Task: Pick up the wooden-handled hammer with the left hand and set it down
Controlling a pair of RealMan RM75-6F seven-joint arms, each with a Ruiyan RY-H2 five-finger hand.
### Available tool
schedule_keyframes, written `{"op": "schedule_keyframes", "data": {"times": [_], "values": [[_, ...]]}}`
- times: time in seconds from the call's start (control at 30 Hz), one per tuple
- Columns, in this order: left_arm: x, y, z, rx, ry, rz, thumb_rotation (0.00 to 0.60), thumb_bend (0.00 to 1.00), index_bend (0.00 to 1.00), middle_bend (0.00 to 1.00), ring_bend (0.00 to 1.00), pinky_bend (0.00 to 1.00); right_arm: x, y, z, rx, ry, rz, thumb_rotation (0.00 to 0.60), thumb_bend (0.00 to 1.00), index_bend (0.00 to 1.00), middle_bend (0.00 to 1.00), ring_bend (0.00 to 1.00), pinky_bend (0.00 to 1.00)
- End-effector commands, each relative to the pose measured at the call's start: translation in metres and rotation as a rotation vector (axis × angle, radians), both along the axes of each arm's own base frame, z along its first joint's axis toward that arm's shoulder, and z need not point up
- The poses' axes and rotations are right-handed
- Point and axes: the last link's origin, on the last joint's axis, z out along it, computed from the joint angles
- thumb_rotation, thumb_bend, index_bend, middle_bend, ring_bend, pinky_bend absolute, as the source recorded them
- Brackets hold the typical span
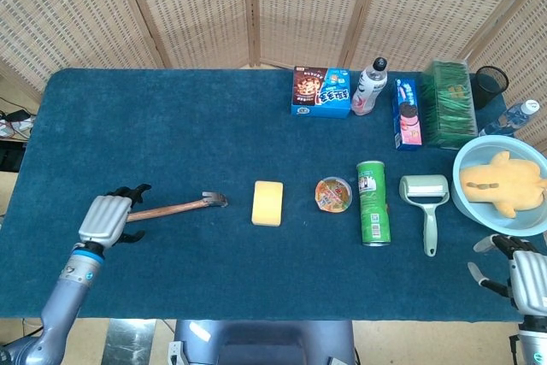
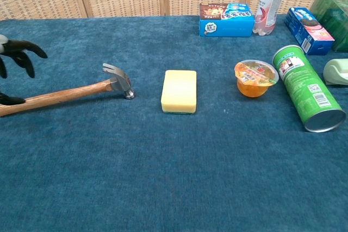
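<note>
The wooden-handled hammer (image 1: 175,206) lies flat on the blue table, head pointing right; in the chest view the hammer (image 2: 70,93) runs off the left edge. My left hand (image 1: 108,217) hovers over the handle's butt end with fingers spread apart, holding nothing; only its dark fingertips (image 2: 22,52) show in the chest view, above the handle. My right hand (image 1: 526,275) stays at the table's front right corner, fingers apart and empty.
Right of the hammer sit a yellow sponge (image 1: 267,203), a jelly cup (image 1: 333,194), a lying green can (image 1: 373,203) and a lint roller (image 1: 426,198). Snack boxes (image 1: 320,91) and a bottle (image 1: 370,87) line the back. A blue bowl (image 1: 468,198) holds a yellow toy.
</note>
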Motion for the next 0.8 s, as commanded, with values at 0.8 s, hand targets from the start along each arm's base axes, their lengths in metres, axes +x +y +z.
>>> {"op": "schedule_keyframes", "data": {"times": [0.8], "values": [[0.013, 0.048, -0.054, -0.174, 0.048, -0.025, 0.6, 0.38, 0.15, 0.34, 0.22, 0.35, -0.007, 0.01, 0.008, -0.026, 0.014, -0.046, 0.6, 0.29, 0.5, 0.51, 0.44, 0.37]]}}
